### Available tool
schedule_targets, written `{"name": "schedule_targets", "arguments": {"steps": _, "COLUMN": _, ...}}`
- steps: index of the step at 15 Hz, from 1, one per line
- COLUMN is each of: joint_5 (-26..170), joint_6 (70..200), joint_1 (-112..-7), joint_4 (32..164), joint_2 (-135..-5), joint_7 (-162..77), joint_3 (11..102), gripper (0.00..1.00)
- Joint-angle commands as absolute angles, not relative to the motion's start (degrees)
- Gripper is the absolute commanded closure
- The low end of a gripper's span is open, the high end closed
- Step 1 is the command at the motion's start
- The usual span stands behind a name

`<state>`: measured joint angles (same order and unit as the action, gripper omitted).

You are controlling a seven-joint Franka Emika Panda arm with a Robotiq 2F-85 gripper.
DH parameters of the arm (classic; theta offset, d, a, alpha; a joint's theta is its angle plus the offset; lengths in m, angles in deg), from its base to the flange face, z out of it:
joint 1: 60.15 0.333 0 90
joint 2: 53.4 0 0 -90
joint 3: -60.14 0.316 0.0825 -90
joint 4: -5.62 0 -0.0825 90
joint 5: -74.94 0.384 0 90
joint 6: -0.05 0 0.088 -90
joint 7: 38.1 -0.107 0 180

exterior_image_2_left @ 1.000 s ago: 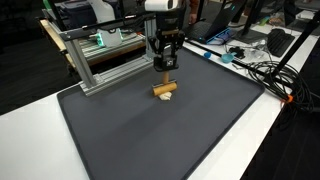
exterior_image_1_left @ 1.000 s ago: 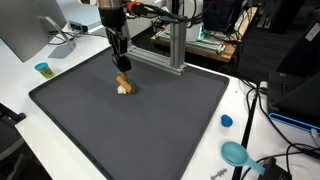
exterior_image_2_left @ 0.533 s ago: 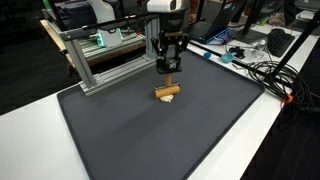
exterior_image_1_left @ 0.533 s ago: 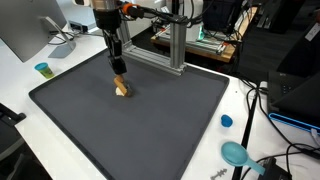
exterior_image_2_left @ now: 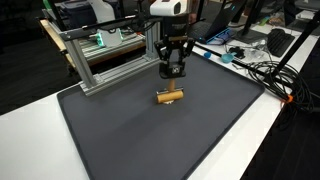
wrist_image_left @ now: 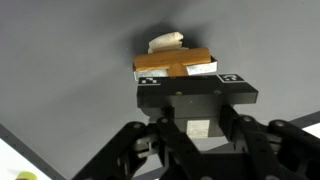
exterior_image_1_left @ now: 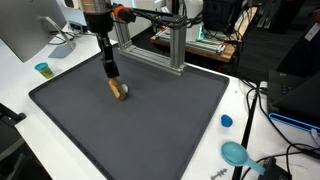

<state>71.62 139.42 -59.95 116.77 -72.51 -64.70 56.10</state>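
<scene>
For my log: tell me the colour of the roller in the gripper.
The roller is tan brown; wrist view shows it best.

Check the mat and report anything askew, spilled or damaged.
Nothing stands out. The wooden roller is held in the gripper over the dark mat; no spill or damage shows.

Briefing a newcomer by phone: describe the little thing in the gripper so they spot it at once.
A large dark mat covers the table. Near its middle, the gripper holds a small roller. It is tan wood, with a pale lump beside it; the blue cap lies off the mat.
</scene>
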Motion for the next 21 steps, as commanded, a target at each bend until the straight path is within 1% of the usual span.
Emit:
{"name": "schedule_targets", "arguments": {"steps": 1, "joint_5": 73.07, "joint_6": 139.66, "joint_1": -59.59, "joint_4": 111.98, "joint_2": -78.26, "joint_7": -66.27, "joint_3": 54.69, "gripper": 0.78}}
{"name": "schedule_targets", "arguments": {"steps": 4, "joint_5": 73.74, "joint_6": 139.38, "joint_1": -59.59, "joint_4": 109.28, "joint_2": -80.28, "joint_7": -67.14, "joint_3": 53.71, "gripper": 0.78}}
{"name": "schedule_targets", "arguments": {"steps": 7, "joint_5": 73.60, "joint_6": 139.82, "joint_1": -59.84, "joint_4": 109.76, "joint_2": -77.83, "joint_7": -66.50, "joint_3": 52.61, "gripper": 0.78}}
{"name": "schedule_targets", "arguments": {"steps": 16, "joint_5": 73.97, "joint_6": 139.28, "joint_1": -61.26, "joint_4": 119.28, "joint_2": -66.60, "joint_7": -55.88, "joint_3": 53.88, "gripper": 0.78}}
{"name": "schedule_targets", "arguments": {"steps": 21, "joint_5": 73.88, "joint_6": 141.18, "joint_1": -60.35, "joint_4": 123.00, "joint_2": -64.72, "joint_7": -54.44, "joint_3": 55.86, "gripper": 0.78}}
